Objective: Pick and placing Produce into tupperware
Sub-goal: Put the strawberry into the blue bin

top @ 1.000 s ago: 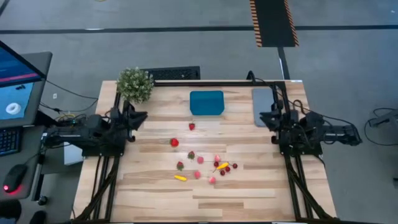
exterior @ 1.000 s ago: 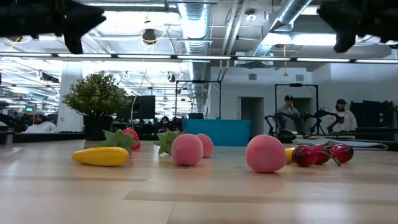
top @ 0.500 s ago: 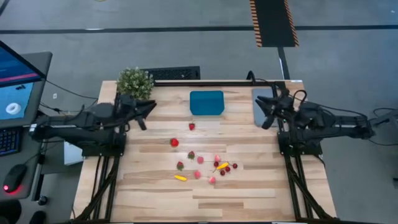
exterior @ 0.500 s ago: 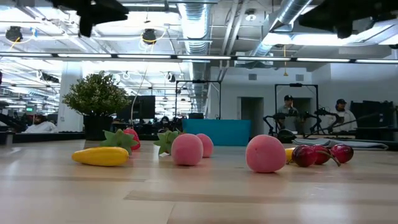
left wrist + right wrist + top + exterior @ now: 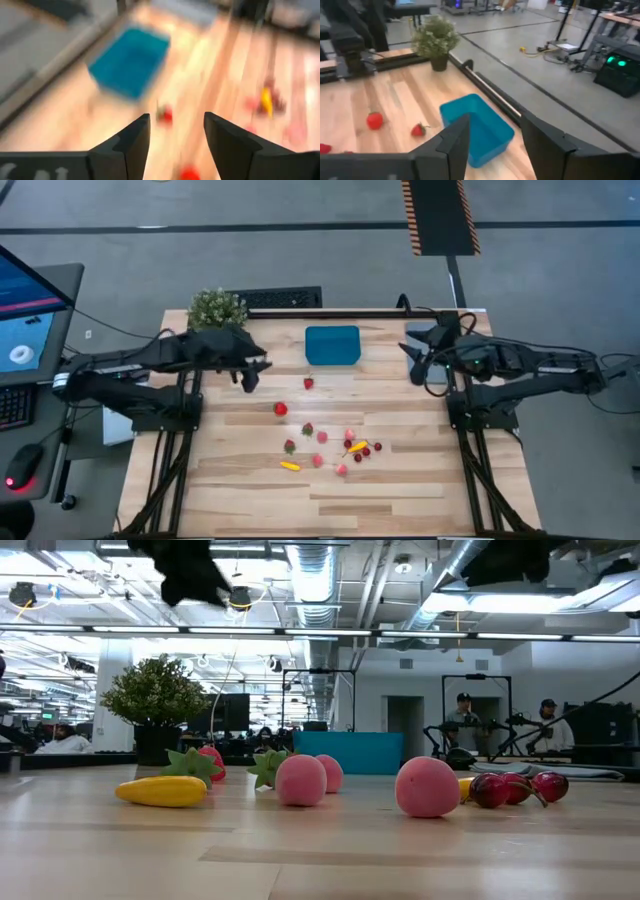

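The produce point(image 5: 330, 445) lies scattered on the wooden table's middle and near part: red strawberries point(image 5: 281, 409), pink pieces, dark cherries point(image 5: 366, 450), yellow pieces point(image 5: 290, 466). The teal tupperware point(image 5: 332, 345) stands at the far middle, empty in the right wrist view point(image 5: 480, 127). My left gripper point(image 5: 252, 372) is open, in the air left of the tupperware, with a strawberry point(image 5: 165, 114) ahead of it. My right gripper point(image 5: 414, 360) is open, in the air right of the tupperware.
A bushy potted plant point(image 5: 217, 308) stands at the far left corner. A grey flat plate point(image 5: 424, 340) lies at the far right, partly under the right arm. In the low view people point(image 5: 463, 720) stand in the room beyond the table.
Both arms have reached out from their bases toward the table's middle. My left gripper has moved right, past the plant toward the strawberries. My right gripper has moved left over the grey plate toward the tupperware. The produce has not moved.
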### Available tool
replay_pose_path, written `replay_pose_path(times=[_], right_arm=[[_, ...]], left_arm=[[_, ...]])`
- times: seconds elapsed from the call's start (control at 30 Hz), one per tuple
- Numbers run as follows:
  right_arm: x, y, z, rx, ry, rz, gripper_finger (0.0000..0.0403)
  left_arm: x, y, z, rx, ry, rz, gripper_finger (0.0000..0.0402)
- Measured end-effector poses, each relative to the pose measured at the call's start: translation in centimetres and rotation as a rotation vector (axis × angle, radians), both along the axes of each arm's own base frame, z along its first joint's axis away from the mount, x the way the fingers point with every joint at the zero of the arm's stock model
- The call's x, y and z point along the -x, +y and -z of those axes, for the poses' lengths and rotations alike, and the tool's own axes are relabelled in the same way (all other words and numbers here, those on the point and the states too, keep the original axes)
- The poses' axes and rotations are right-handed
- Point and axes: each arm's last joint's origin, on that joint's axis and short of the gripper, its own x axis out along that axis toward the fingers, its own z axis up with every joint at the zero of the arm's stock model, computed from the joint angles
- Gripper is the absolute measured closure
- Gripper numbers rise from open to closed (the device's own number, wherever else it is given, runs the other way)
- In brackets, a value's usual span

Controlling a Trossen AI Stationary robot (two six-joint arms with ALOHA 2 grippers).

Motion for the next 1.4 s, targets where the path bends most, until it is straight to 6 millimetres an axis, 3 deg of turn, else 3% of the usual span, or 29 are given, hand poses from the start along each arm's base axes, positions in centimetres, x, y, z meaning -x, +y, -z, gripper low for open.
replay_pose_path(times=[0.27, 0.57, 0.87, 1.4], right_arm=[[-1.2, 0.2, 0.3, -0.025, 0.046, -0.057, 0.0194], [-1.5, 0.5, 0.7, -0.052, 0.075, -0.113, 0.0178], [-1.4, 0.7, 0.9, -0.052, 0.104, -0.138, 0.0176], [-1.4, 0.7, 0.9, -0.057, 0.105, -0.150, 0.0177]], left_arm=[[-2.4, -0.9, 5.3, 0.091, 0.309, 0.272, 0.0219], [-5.2, -1.8, 8.4, -0.028, 0.409, 0.522, 0.0184], [-7.4, -1.6, 11.4, -0.051, 0.475, 0.578, 0.0126], [-9.4, -1.4, 16.9, -0.015, 0.625, 0.632, 0.0122]])
